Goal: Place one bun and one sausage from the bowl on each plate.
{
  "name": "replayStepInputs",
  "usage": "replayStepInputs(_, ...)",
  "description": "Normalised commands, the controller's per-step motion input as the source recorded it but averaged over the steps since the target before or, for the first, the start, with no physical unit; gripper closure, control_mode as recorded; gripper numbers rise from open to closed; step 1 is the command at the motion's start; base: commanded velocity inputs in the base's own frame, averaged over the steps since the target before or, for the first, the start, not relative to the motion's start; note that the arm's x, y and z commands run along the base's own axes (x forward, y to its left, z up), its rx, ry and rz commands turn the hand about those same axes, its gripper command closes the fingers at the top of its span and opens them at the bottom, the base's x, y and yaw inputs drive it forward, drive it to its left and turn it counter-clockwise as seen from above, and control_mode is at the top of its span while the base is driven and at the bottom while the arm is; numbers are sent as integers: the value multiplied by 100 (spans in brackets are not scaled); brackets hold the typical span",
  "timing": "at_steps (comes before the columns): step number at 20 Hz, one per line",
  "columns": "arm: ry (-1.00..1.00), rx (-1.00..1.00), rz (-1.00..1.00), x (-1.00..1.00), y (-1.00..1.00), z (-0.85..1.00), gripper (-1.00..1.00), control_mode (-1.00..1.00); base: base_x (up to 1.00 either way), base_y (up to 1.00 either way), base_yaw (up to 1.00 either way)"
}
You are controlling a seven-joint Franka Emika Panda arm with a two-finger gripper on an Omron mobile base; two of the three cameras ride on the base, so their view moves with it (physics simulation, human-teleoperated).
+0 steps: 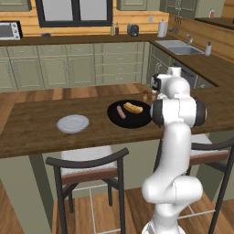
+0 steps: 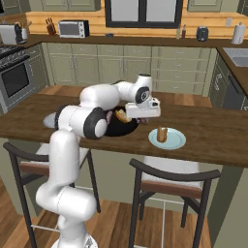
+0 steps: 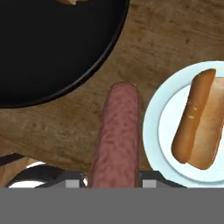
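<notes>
My gripper (image 3: 113, 181) is shut on a reddish-brown sausage (image 3: 117, 135) and holds it over the wooden counter, between the black bowl (image 3: 52, 48) and the light teal plate (image 3: 151, 127). On the teal plate lies one bun (image 3: 199, 118); the right base view shows that bun (image 2: 162, 134) on the plate (image 2: 175, 142) just right of the hand (image 2: 144, 120). In the bowl (image 1: 137, 122) lie another sausage (image 1: 120, 111) and a bun (image 1: 133, 108). The pale grey-white plate (image 1: 73, 123) sits bare to the bowl's left.
Two bar stools (image 1: 87, 167) (image 2: 167, 177) stand at the counter's near edge (image 2: 193, 157). My own arm (image 2: 92, 118) stretches across the bowl's near side. The sink (image 1: 178, 46) and cabinets lie far behind.
</notes>
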Motion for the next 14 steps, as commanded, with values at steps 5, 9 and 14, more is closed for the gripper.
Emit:
replayStepInputs(5,0,26,-37,-4,-100,0,100,-100,0,0,0)
replayStepInputs(9,0,18,-22,8,-76,0,100,-100,0,0,0)
replayStepInputs(14,0,10,-9,19,-52,-4,100,-100,0,0,0)
